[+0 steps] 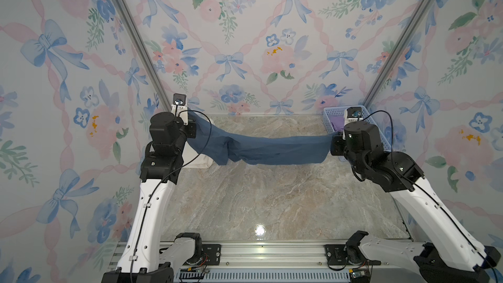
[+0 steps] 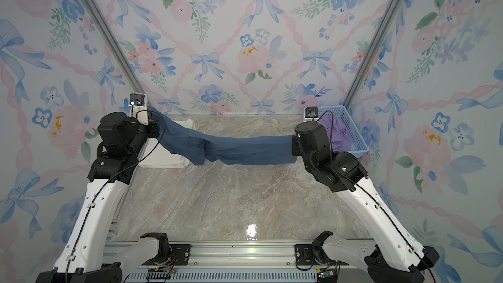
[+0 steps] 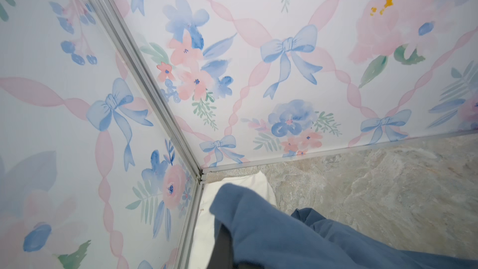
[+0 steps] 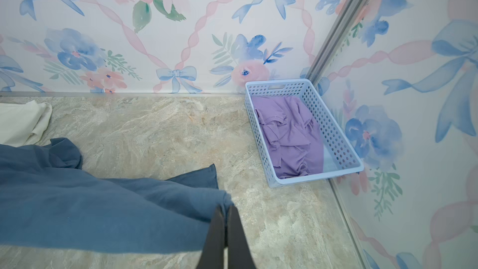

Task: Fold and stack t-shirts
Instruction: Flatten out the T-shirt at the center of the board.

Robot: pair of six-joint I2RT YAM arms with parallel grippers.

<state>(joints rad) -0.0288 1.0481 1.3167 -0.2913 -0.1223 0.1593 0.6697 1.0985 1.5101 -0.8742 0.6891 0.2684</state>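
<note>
slate-blue t-shirt (image 1: 272, 149) stretched over tabletop (image 1: 272, 200), sagging mid. one end pinched by left gripper (image 3: 223, 239), other end by right gripper (image 4: 226, 210). cream-white t-shirt (image 2: 163, 159) laid in far-left corner.

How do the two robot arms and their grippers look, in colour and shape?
The left arm and right arm have white links and black joints. A thin black cable runs along each. The right gripper has flat, dark fingers.
</note>
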